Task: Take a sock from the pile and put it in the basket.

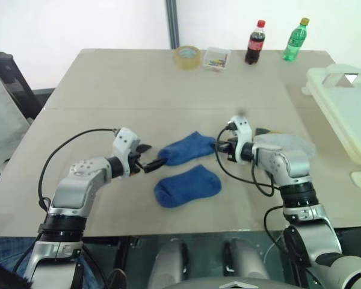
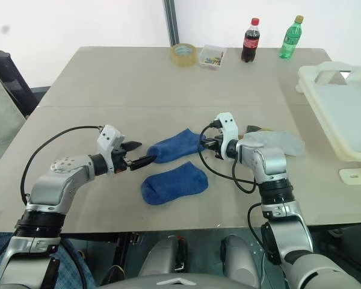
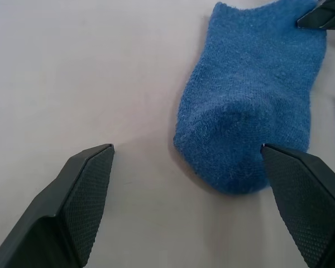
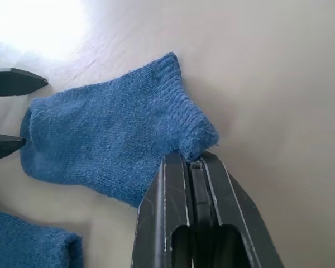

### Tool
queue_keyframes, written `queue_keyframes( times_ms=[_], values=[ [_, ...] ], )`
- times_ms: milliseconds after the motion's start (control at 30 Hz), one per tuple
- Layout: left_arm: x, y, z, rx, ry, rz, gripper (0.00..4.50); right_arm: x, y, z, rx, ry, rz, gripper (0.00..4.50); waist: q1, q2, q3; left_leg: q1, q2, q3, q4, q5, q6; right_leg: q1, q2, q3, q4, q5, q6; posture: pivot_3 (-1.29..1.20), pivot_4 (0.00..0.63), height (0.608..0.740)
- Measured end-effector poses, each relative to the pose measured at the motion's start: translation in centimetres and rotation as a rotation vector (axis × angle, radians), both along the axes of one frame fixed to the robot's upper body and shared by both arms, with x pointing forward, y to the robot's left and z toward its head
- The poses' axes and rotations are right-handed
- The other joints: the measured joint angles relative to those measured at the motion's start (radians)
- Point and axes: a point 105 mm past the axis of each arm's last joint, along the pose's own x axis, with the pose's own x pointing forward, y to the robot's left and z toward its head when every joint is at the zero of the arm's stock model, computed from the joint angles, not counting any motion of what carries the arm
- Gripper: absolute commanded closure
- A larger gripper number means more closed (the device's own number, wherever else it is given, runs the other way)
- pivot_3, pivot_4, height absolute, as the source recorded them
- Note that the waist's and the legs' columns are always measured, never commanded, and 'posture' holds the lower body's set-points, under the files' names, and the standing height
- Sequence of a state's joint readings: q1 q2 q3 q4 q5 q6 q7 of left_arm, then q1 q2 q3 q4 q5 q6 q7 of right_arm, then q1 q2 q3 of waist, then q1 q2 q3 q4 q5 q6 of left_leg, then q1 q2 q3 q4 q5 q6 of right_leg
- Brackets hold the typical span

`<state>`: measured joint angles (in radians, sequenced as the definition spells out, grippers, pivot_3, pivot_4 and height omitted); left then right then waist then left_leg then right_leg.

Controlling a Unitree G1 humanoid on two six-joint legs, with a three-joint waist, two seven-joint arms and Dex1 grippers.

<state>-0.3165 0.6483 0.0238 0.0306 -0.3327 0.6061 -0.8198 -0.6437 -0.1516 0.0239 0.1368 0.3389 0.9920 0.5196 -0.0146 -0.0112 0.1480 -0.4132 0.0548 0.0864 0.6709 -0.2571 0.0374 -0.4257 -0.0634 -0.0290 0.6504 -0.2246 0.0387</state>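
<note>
Nearest our edge of the desk (image 1: 108, 90) lies a second blue sock (image 1: 187, 186), untouched. Just beyond it, our right pincer (image 4: 191, 163) has clenched on the cuff of the sock (image 1: 186, 148), while our left pincer (image 1: 148, 158) stands released, straddling its toe. We judge the grasp step is half made; next we must close our left pincer on the toe, then lift and carry the sock toward the basket (image 1: 349, 108) at the desk's far right edge.
</note>
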Motion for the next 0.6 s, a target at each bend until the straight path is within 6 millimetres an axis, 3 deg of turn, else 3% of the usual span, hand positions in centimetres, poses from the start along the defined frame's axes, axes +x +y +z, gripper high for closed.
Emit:
queue_keyframes(
  times_ms=[67, 100, 133, 433, 467, 600],
  values=[
    [0.2, -0.3, -0.1, 0.019, 0.011, -0.001, 0.00, 0.0, 0.0, -0.2, -0.009, -0.006, 0.000, 4.46, 0.002, 0.002, -0.002, 0.000, 0.000, 0.000, 0.000, 0.000, 0.000, 0.000, 0.000, 0.000, 0.001, 0.000, 0.000, 0.00, 0.150, 0.740],
    [0.3, -0.3, -0.1, 0.027, 0.014, 0.004, 0.53, 0.0, 0.0, -0.2, -0.012, -0.010, -0.001, 4.50, 0.003, 0.003, -0.003, 0.001, -0.001, 0.000, 0.000, 0.000, 0.000, 0.001, 0.000, 0.000, 0.001, 0.000, 0.000, 0.00, 0.150, 0.740],
    [0.3, -0.3, -0.1, 0.030, 0.014, 0.005, 0.64, 0.0, 0.0, -0.2, -0.012, -0.011, -0.001, 4.50, 0.003, 0.003, -0.003, 0.001, -0.001, 0.000, 0.001, 0.000, 0.000, 0.001, 0.000, 0.000, 0.001, 0.000, 0.000, 0.00, 0.150, 0.740],
    [0.7, 0.0, -0.7, 0.115, 0.015, 0.006, 4.21, 0.3, -0.1, 0.0, -0.038, -0.059, -0.007, 4.50, 0.000, 0.005, -0.004, 0.014, 0.000, -0.002, -0.002, 0.000, 0.000, 0.012, -0.001, 0.002, 0.000, -0.001, 0.000, 0.00, 0.150, 0.740],
    [0.7, -0.2, -0.8, 0.122, 0.009, -0.011, 4.41, 0.3, -0.2, 0.0, -0.044, -0.065, -0.007, 4.50, 0.000, 0.006, -0.004, 0.015, 0.000, -0.002, -0.002, 0.000, 0.000, 0.013, -0.001, 0.002, 0.000, -0.001, 0.000, 0.00, 0.150, 0.740],
    [0.6, -0.2, -1.1, 0.146, -0.015, -0.023, 4.41, 0.3, -0.4, -0.2, -0.055, -0.070, -0.008, 4.50, -0.001, 0.008, -0.007, 0.017, 0.000, -0.002, -0.001, 0.000, 0.000, 0.014, -0.001, 0.003, 0.001, -0.003, -0.004, 0.00, 0.150, 0.740]
  ],
)
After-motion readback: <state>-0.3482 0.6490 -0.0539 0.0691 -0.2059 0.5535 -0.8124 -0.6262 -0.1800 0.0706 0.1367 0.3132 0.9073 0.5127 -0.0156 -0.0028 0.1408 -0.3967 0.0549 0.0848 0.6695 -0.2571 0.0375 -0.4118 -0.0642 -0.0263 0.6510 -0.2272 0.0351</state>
